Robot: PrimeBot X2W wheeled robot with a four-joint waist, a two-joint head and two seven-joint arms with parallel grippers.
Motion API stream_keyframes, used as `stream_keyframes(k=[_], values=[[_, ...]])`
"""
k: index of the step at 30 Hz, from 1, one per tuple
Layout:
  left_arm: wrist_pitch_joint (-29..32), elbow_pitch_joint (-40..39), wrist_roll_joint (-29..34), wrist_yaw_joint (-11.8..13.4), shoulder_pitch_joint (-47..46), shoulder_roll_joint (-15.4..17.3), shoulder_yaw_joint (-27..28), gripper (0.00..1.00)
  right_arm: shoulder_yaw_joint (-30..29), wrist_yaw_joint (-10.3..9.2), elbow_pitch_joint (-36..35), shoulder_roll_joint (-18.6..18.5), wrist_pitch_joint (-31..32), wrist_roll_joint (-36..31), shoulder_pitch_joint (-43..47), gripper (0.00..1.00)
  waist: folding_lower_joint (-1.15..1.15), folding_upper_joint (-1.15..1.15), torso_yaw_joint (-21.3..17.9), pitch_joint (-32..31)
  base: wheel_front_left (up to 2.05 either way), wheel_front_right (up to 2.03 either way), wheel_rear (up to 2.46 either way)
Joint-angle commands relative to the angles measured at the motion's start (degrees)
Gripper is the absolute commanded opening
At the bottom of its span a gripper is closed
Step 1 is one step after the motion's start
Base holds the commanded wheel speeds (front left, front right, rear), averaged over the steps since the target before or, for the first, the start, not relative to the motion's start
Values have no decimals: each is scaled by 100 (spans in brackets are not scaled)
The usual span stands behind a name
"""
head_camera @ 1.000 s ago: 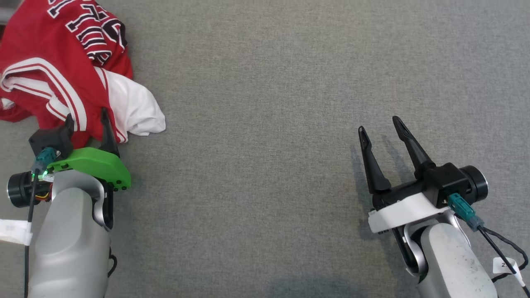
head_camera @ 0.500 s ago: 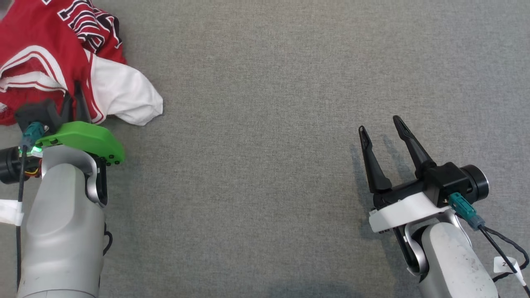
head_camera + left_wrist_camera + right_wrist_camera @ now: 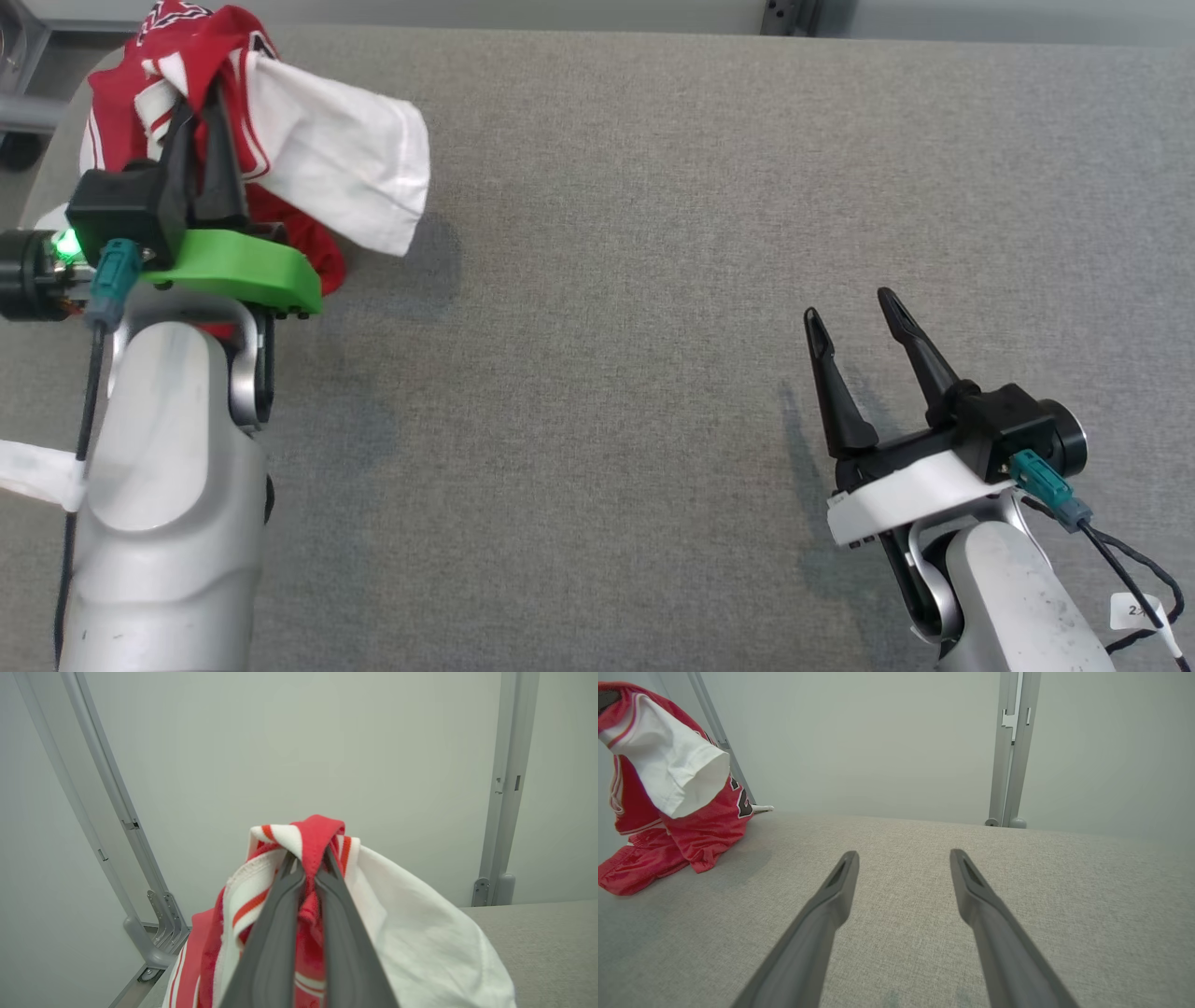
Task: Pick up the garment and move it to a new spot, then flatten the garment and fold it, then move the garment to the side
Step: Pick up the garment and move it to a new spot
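Observation:
The garment is a red jersey with white sleeves, white stripes and black lettering. My left gripper is shut on a bunched red-and-white fold of the garment and holds it raised at the table's far left corner. A white sleeve drapes to the right of the fingers. From the right wrist the garment hangs with its lower red part resting on the table. My right gripper hovers open over bare table at the right, far from the cloth, its fingers spread with nothing between them.
The grey fabric-covered table stretches wide between the two arms. Its far edge runs along the top of the head view. Grey metal frame posts stand behind it against a pale wall, and another post leans at the left.
My left gripper closed on the garment's edge and lifted it up off the table, so the cloth now hangs bunched. The head camera also tilted up. The right arm rose slightly.

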Motion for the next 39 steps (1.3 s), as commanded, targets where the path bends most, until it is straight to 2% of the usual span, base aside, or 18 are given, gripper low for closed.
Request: stream_keyframes(k=[1,12,19,25,29,39], values=[[-5,-138,86,-52,47,-50,-82,0,4,0,13,-20,-20,49,73,100,0,0,-136,-211,0,0,0],[1,-871,155,-331,-253,-417,-1143,0,-3,0,76,-20,-20,307,258,100,0,0,-877,-675,0,0,0],[124,-1429,-74,-303,-622,-469,-1871,0,-51,0,80,-19,-20,426,332,100,0,0,-1521,-702,0,0,0],[210,-1923,-597,-69,-789,-460,-2505,0,-50,0,34,-18,-20,537,273,100,0,0,-1954,-451,0,0,0],[286,-1621,-623,102,-581,-373,-2518,0,-121,0,-32,-15,-20,591,183,100,0,0,-2045,-203,0,0,0],[129,-136,-966,157,357,195,-2156,0,-216,0,-65,-17,-20,619,64,100,0,0,-1902,144,0,0,0]])
